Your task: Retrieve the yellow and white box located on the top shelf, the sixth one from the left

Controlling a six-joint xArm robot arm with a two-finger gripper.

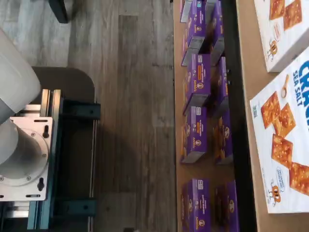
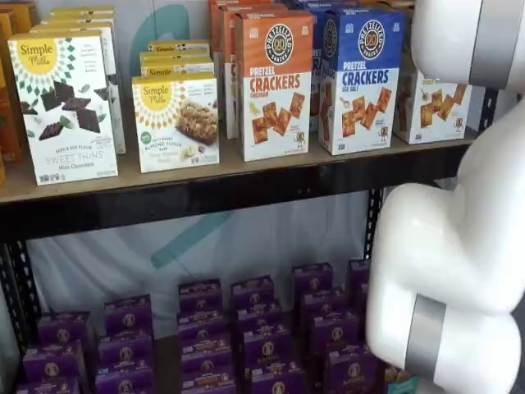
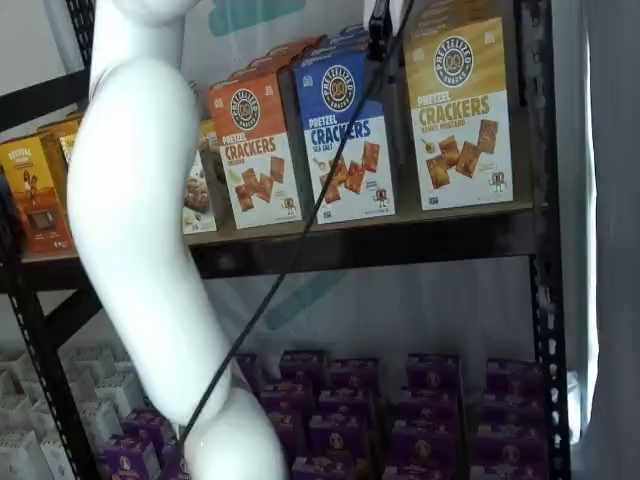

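Yellow and white box (image 3: 461,115), upright at the right end of the top shelf (image 3: 380,245), beside the blue-topped carton (image 3: 346,135); gripper (image 3: 378,28) barely visible above, its opening cannot be told.

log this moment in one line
phase: pre-grasp | hand: open, empty | yellow and white box: upright on top shelf, untouched

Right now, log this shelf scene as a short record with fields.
target: yellow and white box, upright on the top shelf, untouched
neighbour: blue box right beside it, orange box beyond that
lower level: purple boxes in rows
arm: white arm in front of the shelves, clear of the boxes
gripper: fingers not in view
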